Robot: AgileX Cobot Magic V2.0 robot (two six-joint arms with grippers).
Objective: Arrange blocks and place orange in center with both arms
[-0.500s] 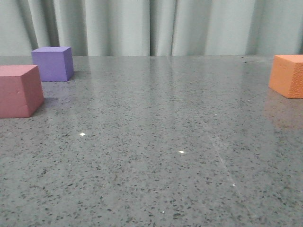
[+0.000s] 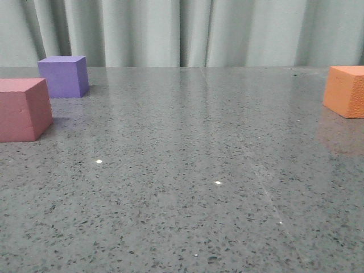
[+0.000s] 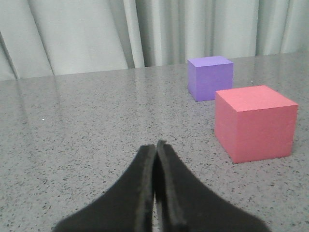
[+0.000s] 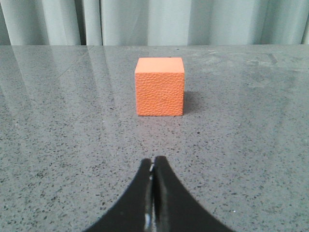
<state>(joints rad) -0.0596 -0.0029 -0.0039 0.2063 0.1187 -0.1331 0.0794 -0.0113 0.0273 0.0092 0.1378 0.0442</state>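
Orange cube (image 4: 160, 86) first: it sits squarely ahead of the right gripper (image 4: 154, 166), well apart from it, one pebbled face turned toward the fingers, resting flat on the speckled grey table (image 4: 58, 145). That gripper is clenched, fingertips pressed together with nothing between them. My reading is that the reach for the orange has not begun, so doing it well means spreading the fingers wide before closing in, keeping the straight line already set up, and seating the pads on two opposite flat faces rather than across a corner, since foam-like material may compress and twist under an off-centre squeeze.

Ahead of the left gripper (image 3: 156, 147) and off to one side stand the pink-red cube (image 3: 254, 123), the nearer one, and the purple cube (image 3: 210, 77) just beyond it, apart from each other. This gripper too is closed on nothing. It would need to open and swing toward whichever cube it takes first.

Count: three cubes in all, one orange, one pink-red, one purple; two grippers. In the front view the orange lies far from the other two, with bare table between, where it likely belongs.
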